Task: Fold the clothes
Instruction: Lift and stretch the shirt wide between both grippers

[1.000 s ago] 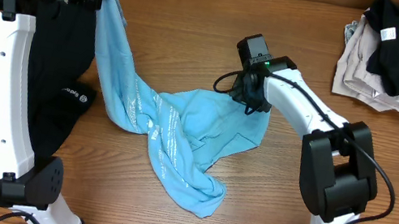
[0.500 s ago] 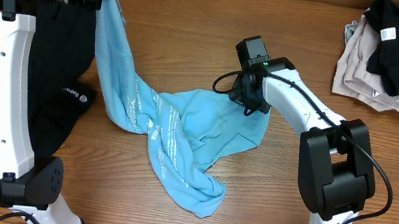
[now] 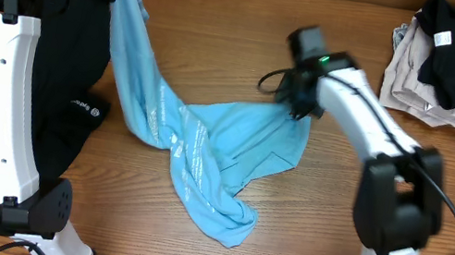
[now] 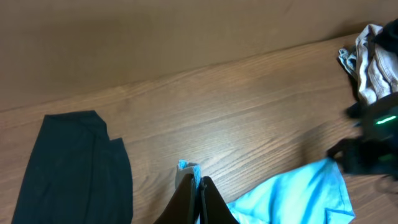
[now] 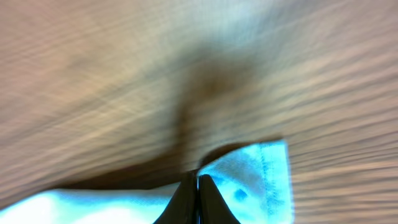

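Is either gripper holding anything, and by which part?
Both hold the light blue T-shirt: the left gripper pinches a lifted edge, the right gripper a stitched hem corner at its other end.

Colours over brown wood-grain bench (image 3: 224, 42)
The T-shirt (image 3: 216, 140) was light blue, white-lettered; the garment (image 3: 63, 99) beside the left end effector (image 4: 198, 190) was black.
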